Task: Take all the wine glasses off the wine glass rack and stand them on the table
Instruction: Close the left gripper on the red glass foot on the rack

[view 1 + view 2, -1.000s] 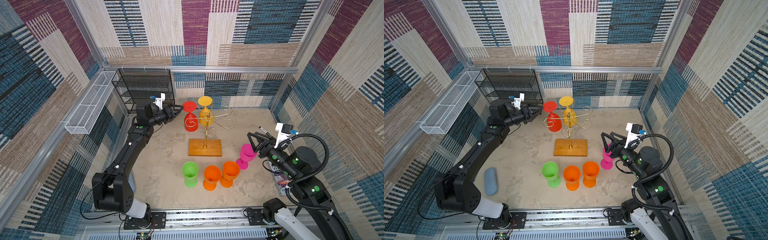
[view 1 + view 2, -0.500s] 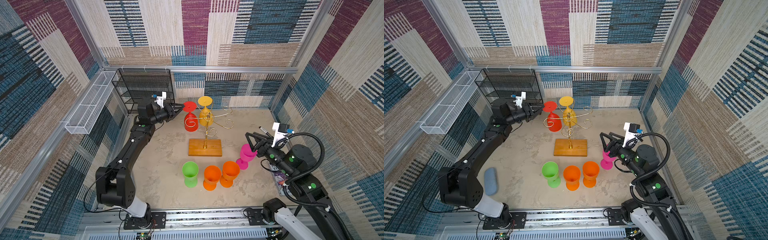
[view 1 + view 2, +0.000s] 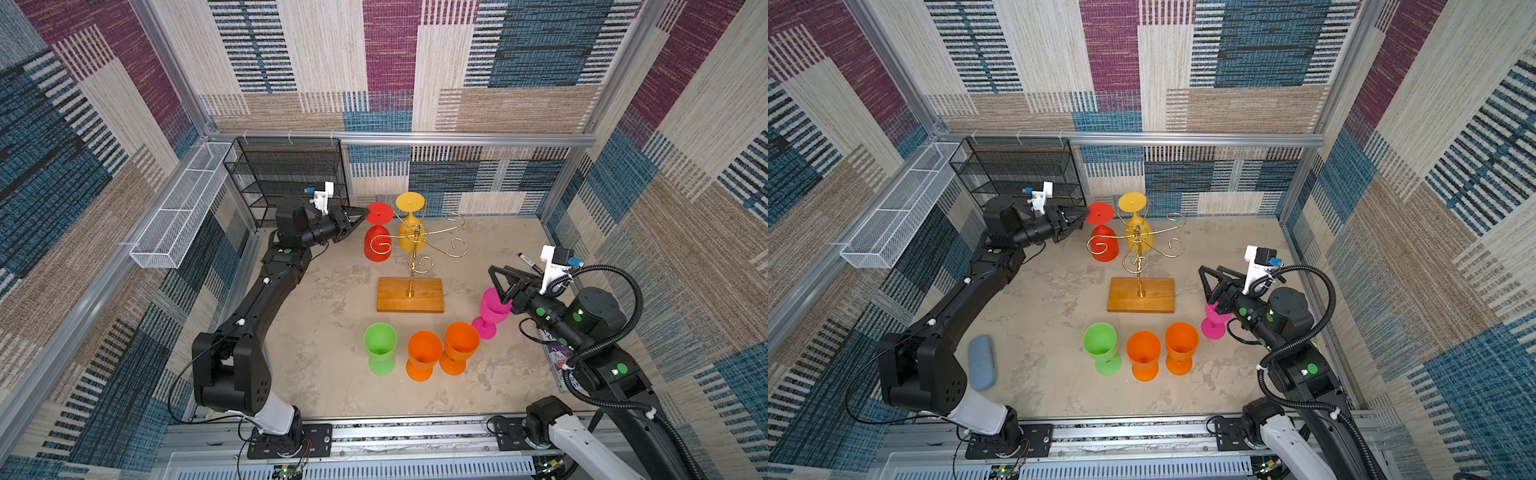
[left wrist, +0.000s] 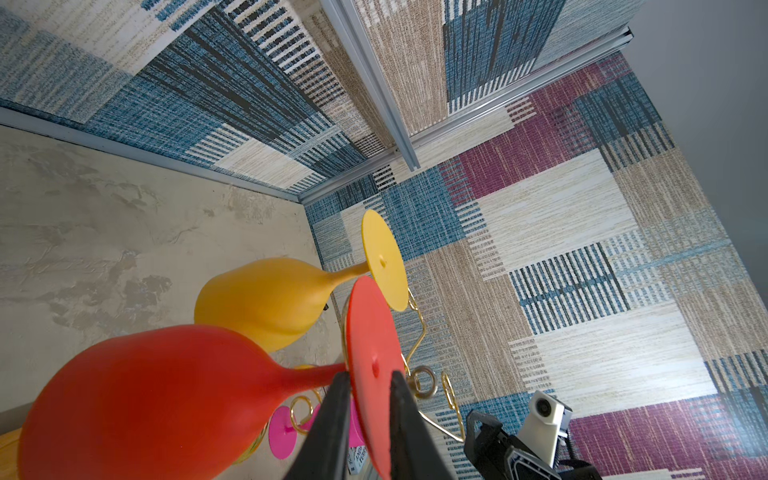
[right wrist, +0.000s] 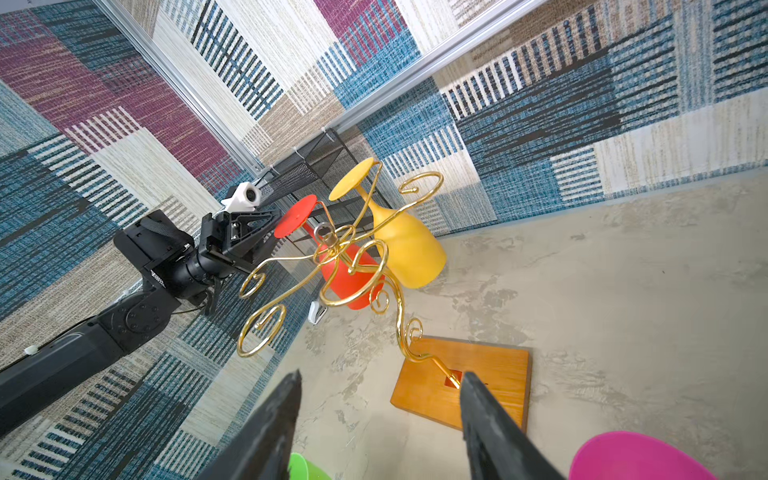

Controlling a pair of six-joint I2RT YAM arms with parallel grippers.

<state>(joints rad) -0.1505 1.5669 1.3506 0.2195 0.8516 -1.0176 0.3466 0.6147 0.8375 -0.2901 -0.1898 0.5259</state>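
Left tool (image 4: 368,376) has narrowed and pushed in since a second ago; its jaws now pinch the foot disc of the red wine glass (image 3: 377,245), a thin gap filled by the disc. Red wine glass hangs upside down on the wine glass rack (image 3: 409,293), on the arm facing the counter's (image 3: 332,291) back left corner, and is not yet lifted. Rack stands mid-counter toward the back edge. Yellow glass (image 3: 411,239) hangs just beside the red one, nearly touching.

Step in hand, as I judge it: securing the grip on the foot. Next move likely needs the foot slid outward along the wire arm, clear of the scroll, without knocking the yellow glass or tipping the rack.

Right tool (image 3: 498,286) is wide, holding nothing, just above the pink glass (image 3: 492,309) near the right edge. Green glass (image 3: 380,347) and two orange glasses (image 3: 424,355) stand toward the front edge.
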